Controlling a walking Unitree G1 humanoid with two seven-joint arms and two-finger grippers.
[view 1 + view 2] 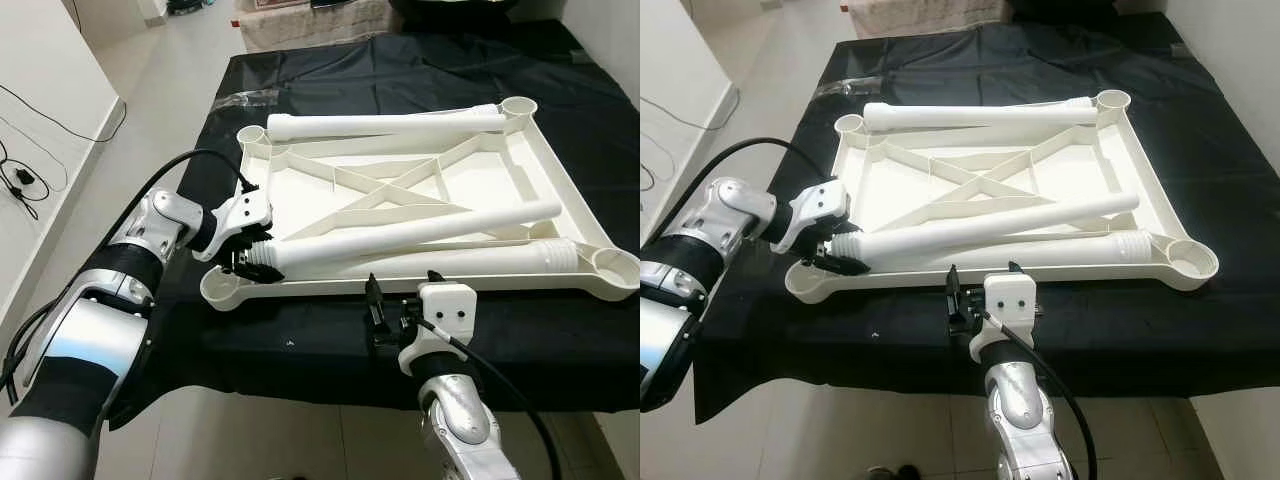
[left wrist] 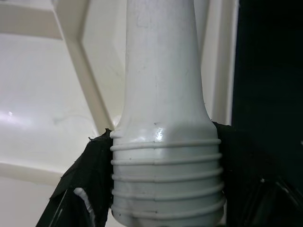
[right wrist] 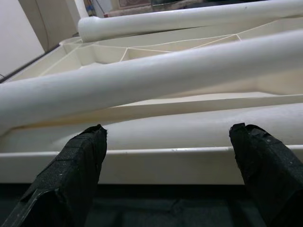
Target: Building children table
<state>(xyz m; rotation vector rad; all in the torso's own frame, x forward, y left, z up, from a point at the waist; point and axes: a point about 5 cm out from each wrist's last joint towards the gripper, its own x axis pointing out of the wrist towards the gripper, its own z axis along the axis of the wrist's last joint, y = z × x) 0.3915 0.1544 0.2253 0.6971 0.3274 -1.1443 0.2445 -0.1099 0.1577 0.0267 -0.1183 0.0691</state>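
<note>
While the inverted white tabletop [image 1: 560, 190] lay underside-up on the black-draped worktop [image 1: 400, 70], four loose legs rested on it: two across the far edge [image 1: 385, 125], one along the near rim [image 1: 500, 257], and a diagonal leg [image 1: 410, 235] between them. The left gripper [image 1: 243, 262] had its jaws clenched on the threaded end of the diagonal leg [image 2: 165, 179], just beside the near-left corner socket [image 1: 222, 287]. The right gripper [image 1: 400, 300] hovered at the worktop's near edge, jaws released and apart, facing the tabletop's near rim [image 3: 189, 163].

Risks, as judged: the grip sat at the extreme end of a long leg, so lifting could let the free end sag, swing and knock the other legs. Ribbed threads under the fingers [image 2: 85, 170] could allow slipping or twisting. Misaligned entry into the socket could cross the thread or shove the unrestrained tabletop across the cloth.
</note>
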